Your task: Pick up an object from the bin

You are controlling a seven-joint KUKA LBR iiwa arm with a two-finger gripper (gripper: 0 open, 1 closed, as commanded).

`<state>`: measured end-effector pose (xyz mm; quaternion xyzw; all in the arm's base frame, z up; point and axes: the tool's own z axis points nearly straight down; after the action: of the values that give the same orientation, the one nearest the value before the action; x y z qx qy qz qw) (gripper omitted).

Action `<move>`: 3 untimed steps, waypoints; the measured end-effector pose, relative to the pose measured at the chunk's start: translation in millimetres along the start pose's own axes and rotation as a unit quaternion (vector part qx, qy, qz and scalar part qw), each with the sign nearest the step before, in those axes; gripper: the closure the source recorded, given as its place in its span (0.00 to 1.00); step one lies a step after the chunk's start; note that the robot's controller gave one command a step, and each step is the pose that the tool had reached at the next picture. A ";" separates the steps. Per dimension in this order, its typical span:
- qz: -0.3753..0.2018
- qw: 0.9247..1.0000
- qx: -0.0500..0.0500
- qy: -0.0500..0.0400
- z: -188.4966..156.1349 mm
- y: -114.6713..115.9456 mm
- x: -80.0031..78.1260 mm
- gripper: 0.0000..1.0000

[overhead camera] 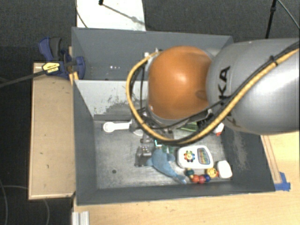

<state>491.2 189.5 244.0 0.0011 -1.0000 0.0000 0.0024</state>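
Note:
My gripper (140,157) reaches down under the arm's orange cover to the bin floor, left of the middle. Just to its right, touching or nearly touching it, lies a blue soft thing (165,166), long and curved. A white plastic spoon (114,126) lies flat on the floor above and to the left of the gripper, its handle running under the arm.
To the right of the blue thing is a white toy with coloured buttons (195,157), with several coloured beads (201,176) and a white block (224,169) by the front wall. A green flat thing (188,128) and a red bit (218,132) peek out under the arm.

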 end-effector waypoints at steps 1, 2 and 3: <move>0.002 1.000 -0.001 -0.004 -3.5 -1.0 -1.8 0.00; -0.046 0.999 -0.001 -0.006 52.2 -32.3 -29.5 0.00; -0.055 0.998 0.001 -0.006 83.5 -97.1 -85.2 0.00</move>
<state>576.2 92.6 160.0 0.0562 -0.9984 0.0004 -0.0034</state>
